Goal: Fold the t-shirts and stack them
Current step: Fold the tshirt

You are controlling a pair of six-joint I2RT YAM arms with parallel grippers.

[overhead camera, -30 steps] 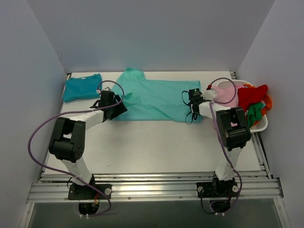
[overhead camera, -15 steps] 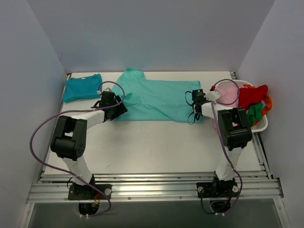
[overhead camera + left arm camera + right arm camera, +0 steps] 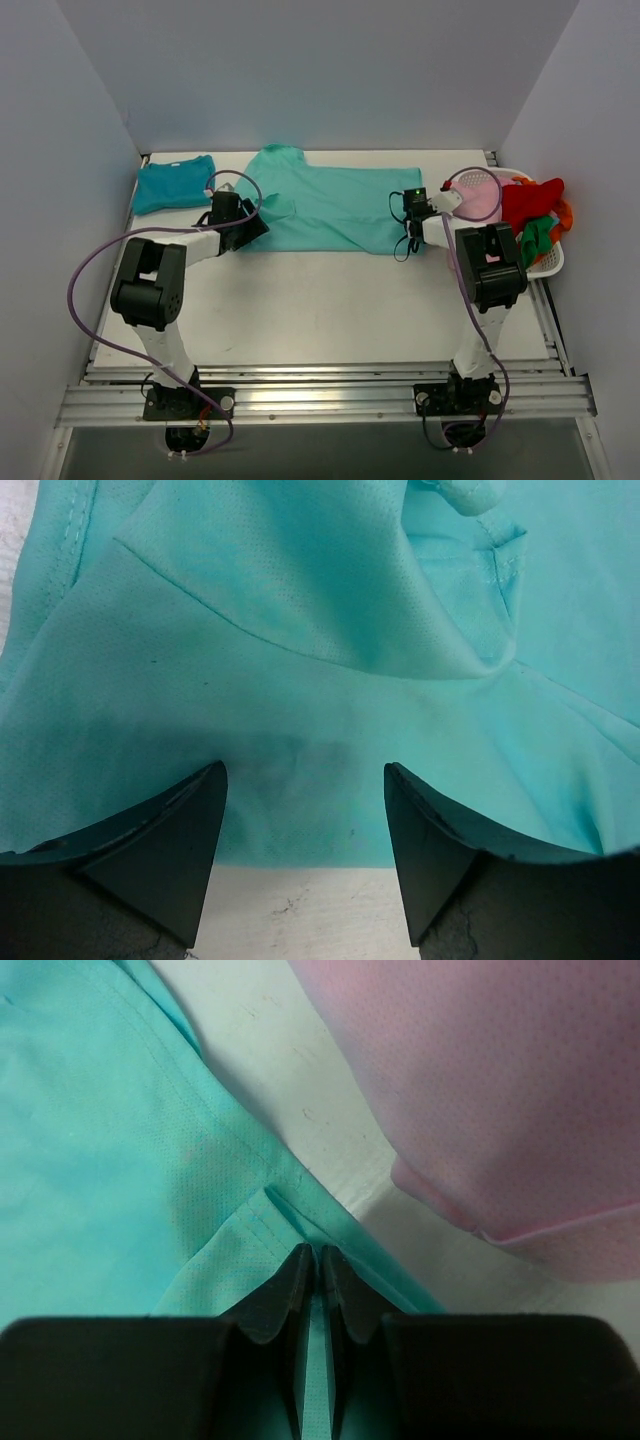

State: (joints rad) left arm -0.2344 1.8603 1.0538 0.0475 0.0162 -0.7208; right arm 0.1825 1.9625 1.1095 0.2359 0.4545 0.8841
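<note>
Your right pincer (image 3: 312,1257) has its fingers pressed together on a raised fold at the hem of the light turquoise t-shirt (image 3: 330,205), near the pink garment (image 3: 500,1090). Your left pincer (image 3: 305,775) stands spread, its fingertips low over the shirt's opposite edge beside a sleeve fold. That shirt lies spread across the far half of the table (image 3: 320,300). The darker teal-blue t-shirt (image 3: 172,184) lies at the far left corner, apart from it.

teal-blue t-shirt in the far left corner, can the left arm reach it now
Probably yes: the left gripper is open and empty, close by, with nothing between it and the teal-blue t-shirt.
</note>
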